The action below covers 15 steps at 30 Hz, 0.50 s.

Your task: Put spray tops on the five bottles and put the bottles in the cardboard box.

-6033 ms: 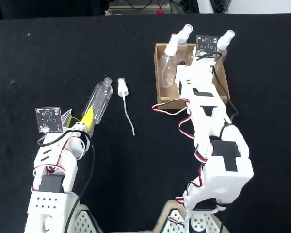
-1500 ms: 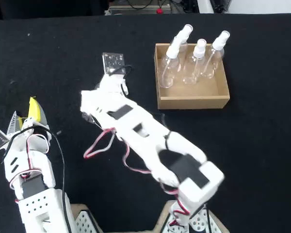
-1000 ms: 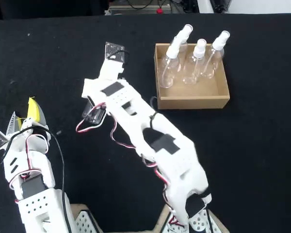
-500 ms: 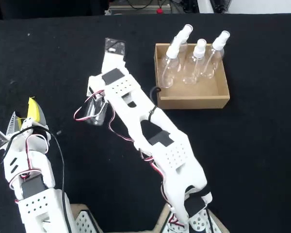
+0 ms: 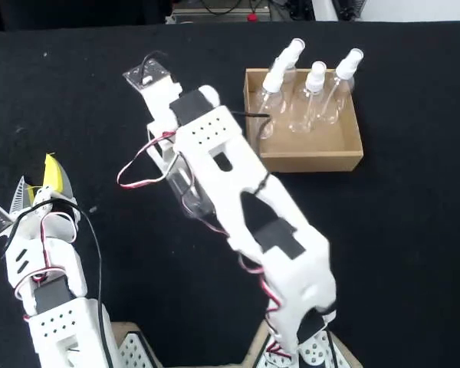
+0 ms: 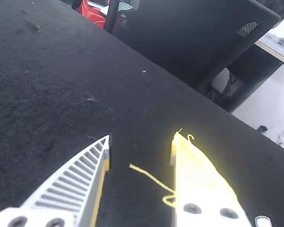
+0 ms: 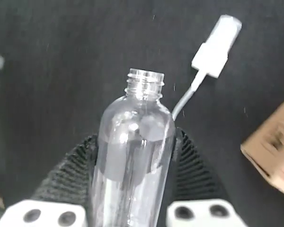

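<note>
A clear bottle (image 7: pixel 135 142) with an open neck sits between my right gripper's (image 7: pixel 135 137) black fingers, which are shut on its body. In the high view that bottle (image 5: pixel 185 190) shows below the right arm, left of the cardboard box (image 5: pixel 307 162). A loose white spray top (image 7: pixel 217 45) with its thin tube lies on the black table just beyond the bottle's neck. Several bottles with spray tops (image 5: pixel 310 96) stand in the box. My left gripper (image 5: pixel 36 170) rests at the table's near left, open, with nothing between its fingers (image 6: pixel 194 170).
A corner of the cardboard box (image 7: pixel 270 146) lies close to the held bottle. The right arm (image 5: pixel 245 207) stretches diagonally across the middle of the black table. Dark chairs and a red object (image 6: pixel 92 7) stand beyond the table's edge.
The right arm has swung from over the cardboard box to the lying bottle, taken hold of it and lifted it a little. The left arm has moved toward the table's left and risen a little.
</note>
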{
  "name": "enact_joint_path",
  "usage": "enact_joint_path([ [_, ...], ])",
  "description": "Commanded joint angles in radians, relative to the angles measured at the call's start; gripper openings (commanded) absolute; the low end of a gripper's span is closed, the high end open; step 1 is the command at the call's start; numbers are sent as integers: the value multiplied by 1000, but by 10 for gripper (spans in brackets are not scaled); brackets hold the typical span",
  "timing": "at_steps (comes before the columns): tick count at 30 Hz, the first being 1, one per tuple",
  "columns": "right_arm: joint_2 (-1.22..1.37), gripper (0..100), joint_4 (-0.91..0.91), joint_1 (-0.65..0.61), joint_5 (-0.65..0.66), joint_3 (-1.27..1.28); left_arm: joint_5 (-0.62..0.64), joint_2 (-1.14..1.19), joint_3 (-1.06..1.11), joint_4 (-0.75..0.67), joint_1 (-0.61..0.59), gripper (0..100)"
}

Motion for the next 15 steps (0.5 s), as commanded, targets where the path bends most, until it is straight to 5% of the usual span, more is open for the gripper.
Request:
enact_joint_path([
  [1,-185,39,89,21,114,93,5,-11,-21,-25,24,202],
  [8,-484,39,115,242,253,461,3,-11,-18,-25,48,202],
  [15,-863,39,114,772,529,751,3,-11,-15,-25,50,202],
])
